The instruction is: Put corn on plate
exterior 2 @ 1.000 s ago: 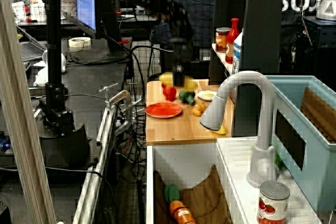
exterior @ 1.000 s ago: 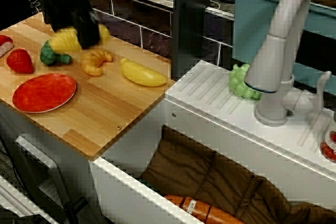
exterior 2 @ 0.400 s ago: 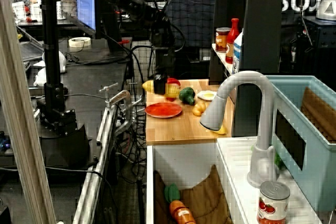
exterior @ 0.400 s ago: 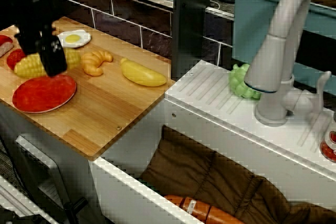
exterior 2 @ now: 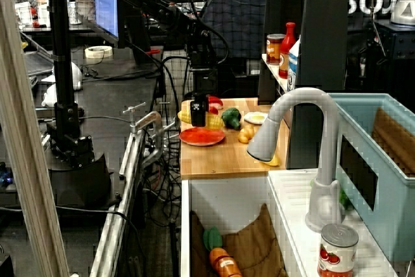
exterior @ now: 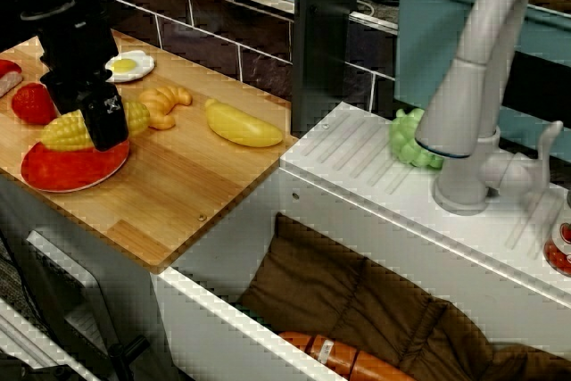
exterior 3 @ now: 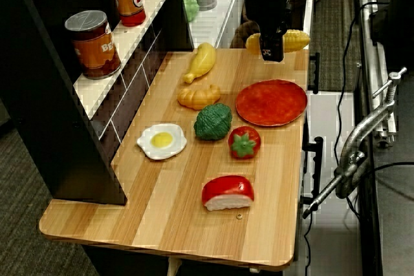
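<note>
Yellow, bumpy plastic toy corn cob [exterior: 134, 117] is clamped crosswise in your black gripper [exterior: 100, 122], held above the flat round red-orange plate [exterior: 53, 169] rather than resting on it. Judged from the three views, it hangs toward one edge of the plate. Release there and one tapered end may catch the thin raised rim, so the cob could roll onto the wooden board [exterior: 192, 176].

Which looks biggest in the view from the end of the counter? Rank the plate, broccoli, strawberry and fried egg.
1. plate, clearly largest.
2. fried egg.
3. broccoli, close to the egg; that order is unsure.
4. strawberry, smallest.
</note>
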Tool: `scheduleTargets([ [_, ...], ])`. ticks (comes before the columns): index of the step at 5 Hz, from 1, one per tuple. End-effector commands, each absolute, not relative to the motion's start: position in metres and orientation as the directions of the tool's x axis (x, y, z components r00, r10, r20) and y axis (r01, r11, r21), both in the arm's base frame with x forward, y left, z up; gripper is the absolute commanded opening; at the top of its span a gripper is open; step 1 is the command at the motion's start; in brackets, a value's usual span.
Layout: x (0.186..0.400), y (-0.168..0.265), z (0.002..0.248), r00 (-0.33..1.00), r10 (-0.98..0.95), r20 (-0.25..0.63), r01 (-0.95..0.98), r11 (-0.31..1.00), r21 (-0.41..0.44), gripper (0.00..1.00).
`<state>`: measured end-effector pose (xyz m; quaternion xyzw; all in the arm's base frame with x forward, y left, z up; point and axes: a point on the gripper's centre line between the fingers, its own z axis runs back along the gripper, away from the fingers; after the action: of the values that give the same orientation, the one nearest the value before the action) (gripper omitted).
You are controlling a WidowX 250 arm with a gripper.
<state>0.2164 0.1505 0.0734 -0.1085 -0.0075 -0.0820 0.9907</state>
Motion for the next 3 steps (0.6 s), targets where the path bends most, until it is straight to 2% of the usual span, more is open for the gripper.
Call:
scheduleTargets([
  [1, 0.234, 0.165, 0.069, 0.976, -0.217, 0.035, 0.219, 0.97, -0.104, 0.0],
  [3, 0.243, 0.204, 0.081, 0.991, -0.13, 0.04, 0.134, 0.985, -0.109, 0.0],
])
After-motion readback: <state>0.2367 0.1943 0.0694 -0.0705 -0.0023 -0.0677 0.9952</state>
